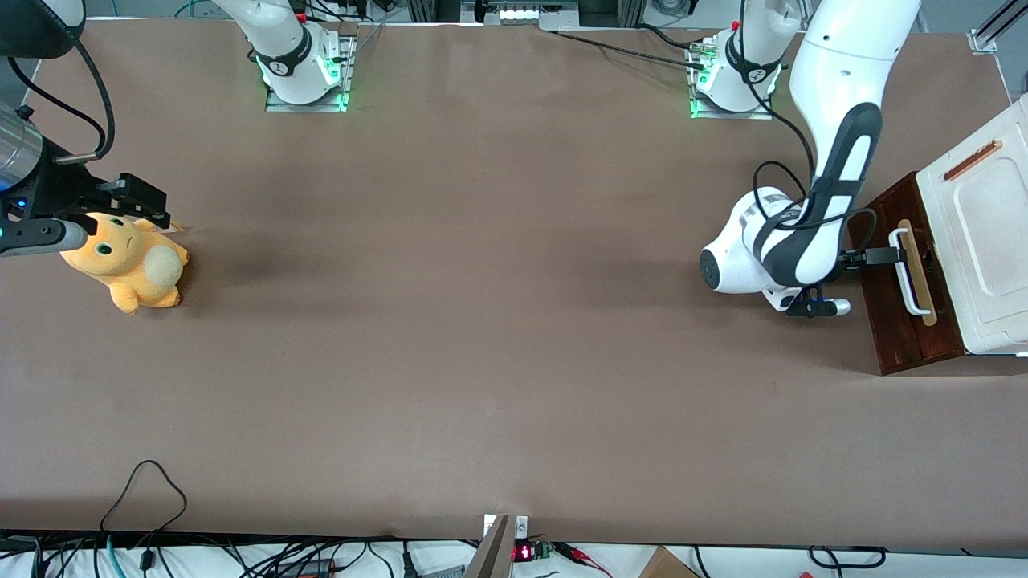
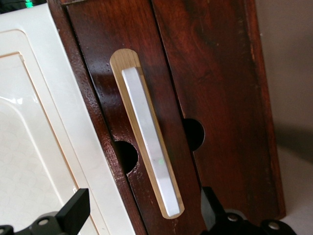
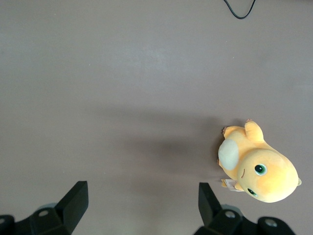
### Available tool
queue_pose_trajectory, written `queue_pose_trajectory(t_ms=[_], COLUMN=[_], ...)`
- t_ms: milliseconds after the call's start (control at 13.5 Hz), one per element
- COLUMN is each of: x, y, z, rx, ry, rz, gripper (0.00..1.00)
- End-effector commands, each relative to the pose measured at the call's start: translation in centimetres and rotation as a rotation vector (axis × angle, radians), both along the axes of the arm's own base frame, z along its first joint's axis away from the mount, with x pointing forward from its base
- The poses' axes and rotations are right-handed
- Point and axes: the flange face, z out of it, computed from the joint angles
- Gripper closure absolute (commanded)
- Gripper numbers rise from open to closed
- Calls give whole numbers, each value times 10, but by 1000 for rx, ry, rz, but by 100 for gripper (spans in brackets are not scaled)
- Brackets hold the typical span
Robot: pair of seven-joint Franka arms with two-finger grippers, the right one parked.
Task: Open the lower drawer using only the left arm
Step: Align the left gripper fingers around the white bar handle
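Note:
The lower drawer [image 1: 899, 329] is a dark reddish-brown front below the white cabinet top [image 1: 992, 241], toward the working arm's end of the table. The upper drawer carries a white loop handle [image 1: 907, 277] on a pale wood strip [image 1: 923, 301]. The left arm [image 1: 835, 152] bends down to it, and its gripper [image 1: 885, 257] hovers open over the part of the handle farther from the front camera. In the left wrist view the gripper [image 2: 142, 211] is open with one end of the handle [image 2: 149, 142] between its black fingers [image 2: 74, 211], not touching it.
The lower drawer's dark wood panel [image 2: 222, 93] lies beside the handled one, and round holes [image 2: 126, 155] show at the seams. An orange bar [image 1: 972, 160] sits on the cabinet top. A yellow plush toy [image 1: 132, 265] lies toward the parked arm's end.

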Motion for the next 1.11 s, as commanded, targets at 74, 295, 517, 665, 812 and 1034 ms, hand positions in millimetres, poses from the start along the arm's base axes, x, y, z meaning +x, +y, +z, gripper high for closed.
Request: queue_pose_trajectory(t_ms=[74, 295, 517, 665, 812, 1034], x=[-5, -3, -3, -2, 0, 2], y=[-2, -5, -1, 1, 3, 4], z=[-16, -21, -22, -21, -21, -21], rx=[60, 80, 78, 79, 86, 94], ry=[3, 10, 16, 16, 15, 12], rz=[-26, -63, -59, -55, -66, -76], gripper=[0, 0, 0, 0, 0, 0])
